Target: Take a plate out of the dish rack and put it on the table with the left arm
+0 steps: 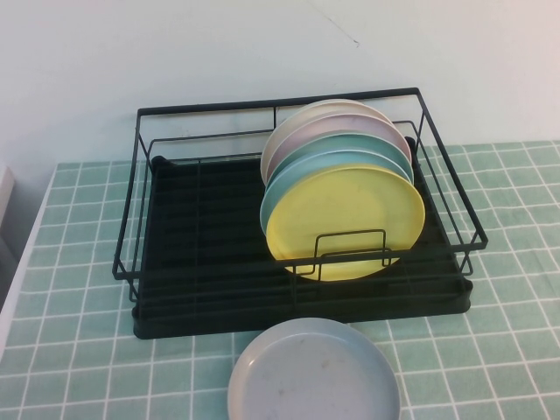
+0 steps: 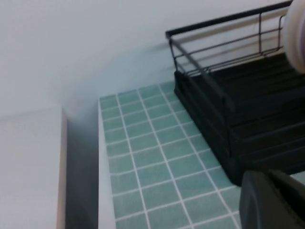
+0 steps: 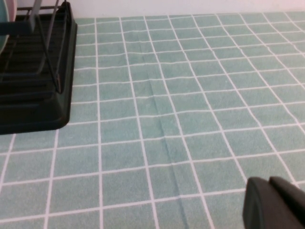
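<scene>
One plate is seen flat on the table at six o'clock of the dish rack — left gripper and right gripper barely shown, fingers shut.

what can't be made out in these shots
- Round pale grey-blue plastic plate on the green-tiled table: near edge cut off, high view.
- Stacked plates behind the yellow plate in the black wire dish rack: mostly hidden.
- Left gripper, right gripper: only a dark corner shows in each wrist view; absent from high view.

open tiles left of plate
</scene>
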`<state>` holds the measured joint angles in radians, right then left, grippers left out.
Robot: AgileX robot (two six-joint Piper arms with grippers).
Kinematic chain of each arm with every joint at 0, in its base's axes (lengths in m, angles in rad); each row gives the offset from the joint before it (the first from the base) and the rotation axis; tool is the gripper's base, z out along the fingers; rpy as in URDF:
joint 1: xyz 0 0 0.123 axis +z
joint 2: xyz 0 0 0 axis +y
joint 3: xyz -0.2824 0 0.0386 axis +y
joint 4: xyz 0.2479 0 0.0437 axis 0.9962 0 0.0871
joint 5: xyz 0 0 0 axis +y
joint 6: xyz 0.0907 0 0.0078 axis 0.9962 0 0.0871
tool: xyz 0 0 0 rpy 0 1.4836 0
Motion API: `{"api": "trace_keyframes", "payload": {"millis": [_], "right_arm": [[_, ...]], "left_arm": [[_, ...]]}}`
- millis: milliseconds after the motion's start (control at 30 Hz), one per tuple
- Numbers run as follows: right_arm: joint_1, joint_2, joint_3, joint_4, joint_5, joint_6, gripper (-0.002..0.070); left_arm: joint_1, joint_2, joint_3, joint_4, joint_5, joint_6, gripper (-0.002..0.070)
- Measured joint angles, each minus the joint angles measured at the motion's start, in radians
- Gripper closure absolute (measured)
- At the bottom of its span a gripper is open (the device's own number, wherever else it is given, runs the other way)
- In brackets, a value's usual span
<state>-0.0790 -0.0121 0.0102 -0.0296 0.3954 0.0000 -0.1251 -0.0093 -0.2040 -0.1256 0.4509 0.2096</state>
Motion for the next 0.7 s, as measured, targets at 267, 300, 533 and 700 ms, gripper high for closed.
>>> {"api": "trace_keyframes", "payload": {"millis": [267,300,533,700], "right_arm": [[0.0,0.0,0.0,0.0,0.0,0.0,0.0678],[0.0,0.0,0.0,0.0,0.0,0.0,0.0678],[0.0,0.0,0.0,0.0,0.0,0.0,0.0678],[0.0,0.0,0.0,0.0,0.0,0.0,0.0678]], "left_arm": [[0.066,-0.003,0.224,0.007,-0.176,-0.098,0.0677],[0.066,-0.003,0.224,0.014,-0.176,-0.098,0.0677],[0.066,-0.004,0.223,0.031,-0.129,-0.099,0.0677],[0.066,-0.004,0.221,0.025,-0.125,-0.158,0.0677]]}}
